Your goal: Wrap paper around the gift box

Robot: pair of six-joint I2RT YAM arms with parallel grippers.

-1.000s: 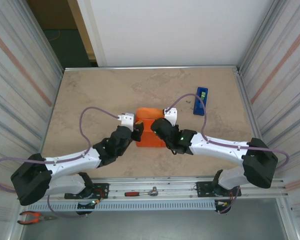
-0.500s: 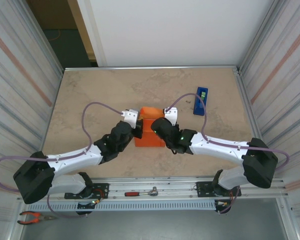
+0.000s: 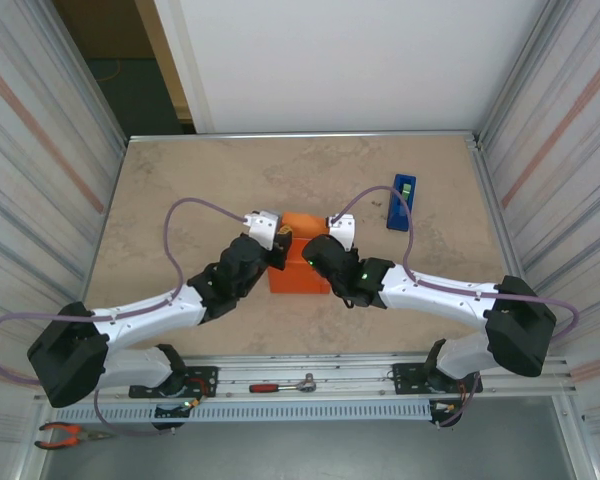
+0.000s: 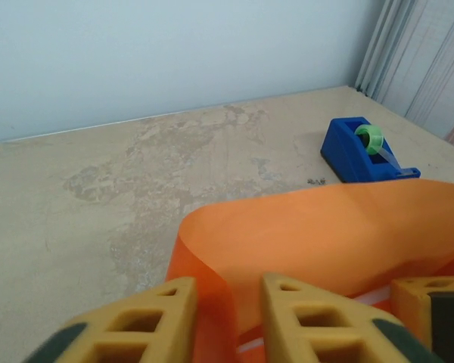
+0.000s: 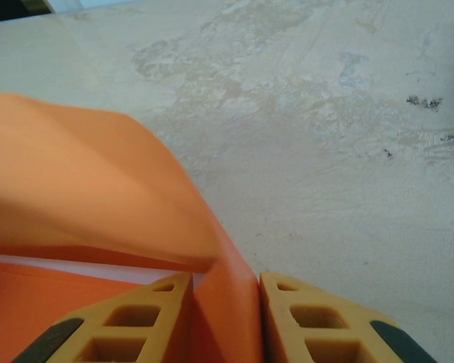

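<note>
The gift box is hidden under the orange paper [image 3: 300, 272] folded over it in the middle of the worktop [image 3: 200, 190]. Since a second ago the left hand [image 3: 278, 245] has shifted farther along the parcel's left edge, while the right hand [image 3: 312, 250] has barely moved. From above the fingers are hard to make out, but the wrist views show each hand part open around a fold of paper, and the left one shows a blue tape dispenser [image 4: 361, 150] beyond.

Bright orange paper [image 3: 300, 265] — folded into a boxy bundle, mid-table, flap curling up
</note>
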